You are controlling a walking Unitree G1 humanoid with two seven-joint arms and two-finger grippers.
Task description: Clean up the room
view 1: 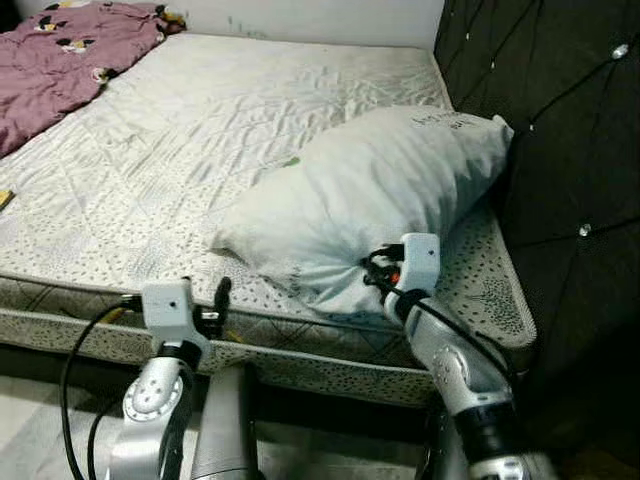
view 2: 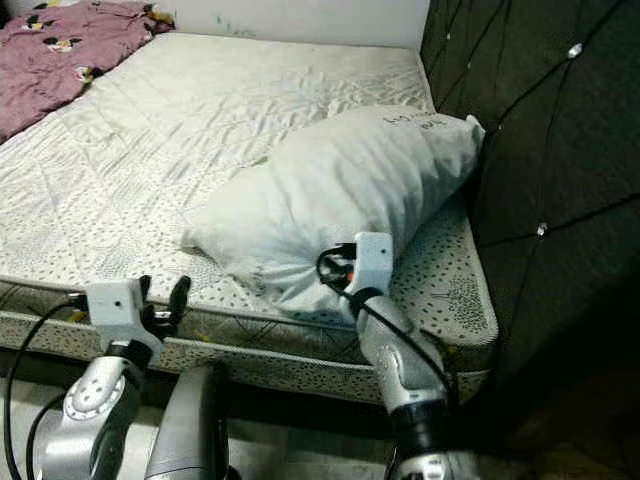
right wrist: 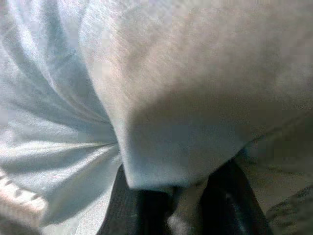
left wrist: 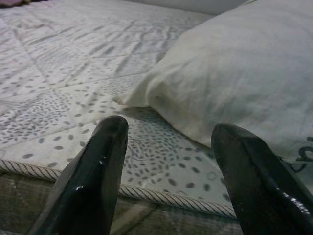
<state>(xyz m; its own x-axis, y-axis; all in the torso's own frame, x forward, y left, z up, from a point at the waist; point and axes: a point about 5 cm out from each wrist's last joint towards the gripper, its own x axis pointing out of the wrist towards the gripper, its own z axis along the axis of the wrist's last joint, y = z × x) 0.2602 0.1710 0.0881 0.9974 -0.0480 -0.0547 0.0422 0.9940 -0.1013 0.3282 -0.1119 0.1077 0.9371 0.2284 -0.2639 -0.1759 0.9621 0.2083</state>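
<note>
Left eye view, items listed from left edge to right.

Blanket (view 1: 55,55): mauve, patterned, rumpled, upper left of the frame on the far part of the mattress.

Mattress (view 1: 150,170): pale quilted top with a speckled border and corded edge, bare of sheets, filling the middle of the frame.

Left gripper (view 1: 218,308): lower left of the frame, at the near edge of the mattress, holding nothing. In the left wrist view its two fingers (left wrist: 93,171) stand apart with the corded edge between them.

Pillow (view 1: 370,195): white, plump, centre right of the frame. Its long axis runs diagonally from the near corner at lower centre up to the far end, which leans on the headboard. From the left gripper it lies just beyond and to the right, near but not touching.

Right gripper (view 1: 378,268): lower right of centre, pressed into the pillow's near edge. In the right wrist view its dark fingers (right wrist: 225,196) are closed with a fold of white fabric pinched between them (the grip looks shallow, on cloth rather than stuffing).

Headboard (view 1: 560,130): dark, tufted, studded, right edge of the frame.

Judgement: the right arm is the nearer and already holds the pillow; any lift would hang the bulk away up-frame along that diagonal.
</note>
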